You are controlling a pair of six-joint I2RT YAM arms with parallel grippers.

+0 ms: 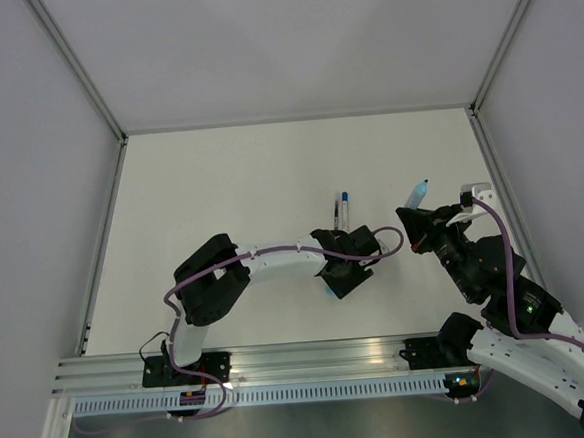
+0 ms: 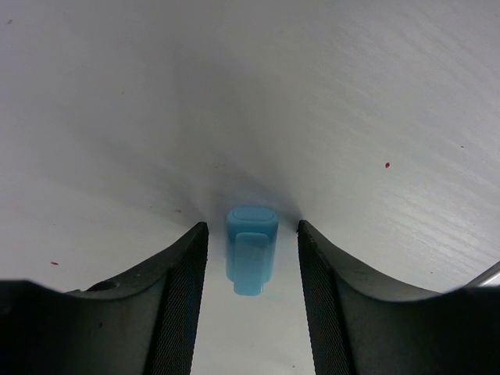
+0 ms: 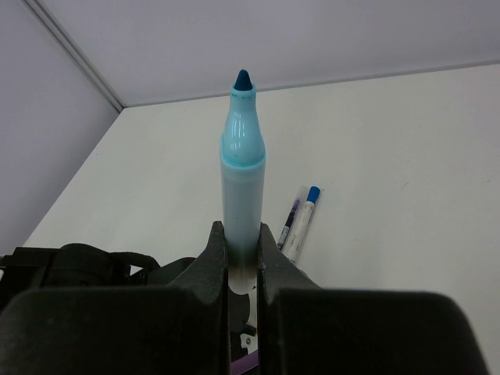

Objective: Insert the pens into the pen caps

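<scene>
Left wrist view: left hand (image 2: 251, 228) open, its fingers flanking a light-blue cap (image 2: 251, 250) on the bench (image 2: 351, 94), a gap on each side. Right hand (image 3: 241, 234) clamped on a light-blue marker (image 3: 241, 172), uncapped tip upward. Two thin pens (image 3: 304, 215) lie side by side on the bench beyond

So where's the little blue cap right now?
In the left wrist view, the blue cap lies on the white table between the open fingers of the left gripper, touching neither.
</scene>
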